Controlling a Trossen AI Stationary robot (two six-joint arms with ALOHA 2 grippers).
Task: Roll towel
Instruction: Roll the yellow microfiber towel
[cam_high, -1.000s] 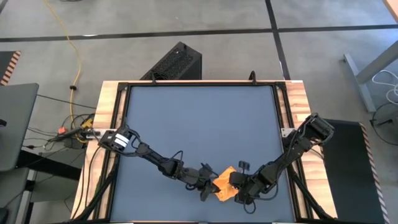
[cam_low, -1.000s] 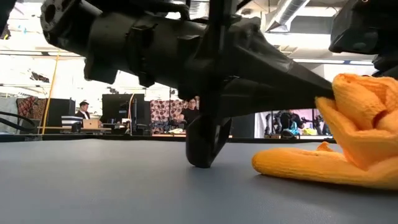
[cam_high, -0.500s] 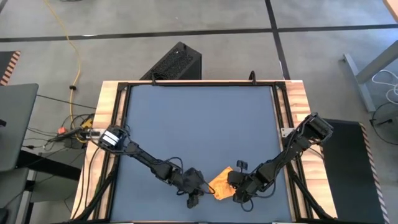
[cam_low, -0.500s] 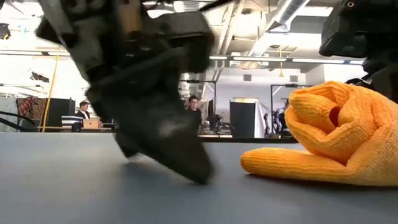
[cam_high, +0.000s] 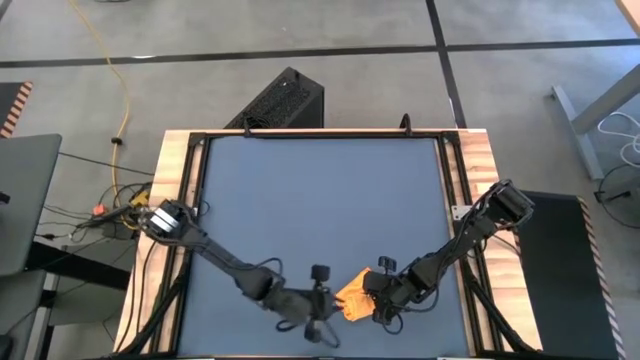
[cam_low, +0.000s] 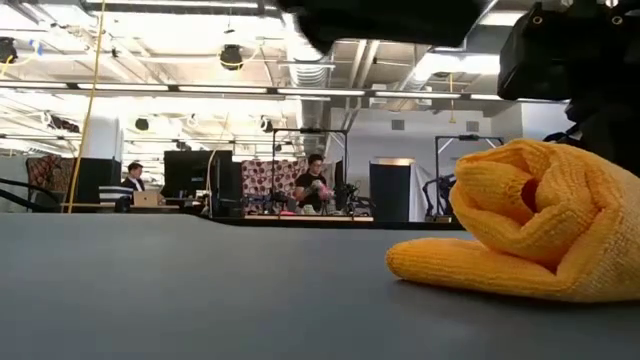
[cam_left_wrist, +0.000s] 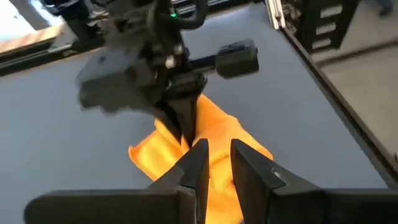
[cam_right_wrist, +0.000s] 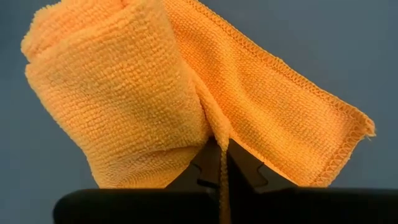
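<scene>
Here the plain yellow-orange soft cloth towel (cam_high: 354, 296), loosely rolled with a stitched flap trailing, lies near the front edge of the dark blue-grey matte surface (cam_high: 320, 200), most of which is bare. The right gripper (cam_high: 372, 300) pinches a towel fold between nearly closed fingers. The left gripper (cam_left_wrist: 214, 163), fingers slightly parted and empty, moves above the surface beside it.

The towel (cam_right_wrist: 186, 106) fills most of the right wrist view, a thick roll on one side and a flat hemmed flap spreading from it over the dark bench (cam_right_wrist: 323, 37). The right hand (cam_right_wrist: 222, 163) pinches a fold where roll and flap meet, its fingers (cam_right_wrist: 202, 165) pressed close together.
</scene>
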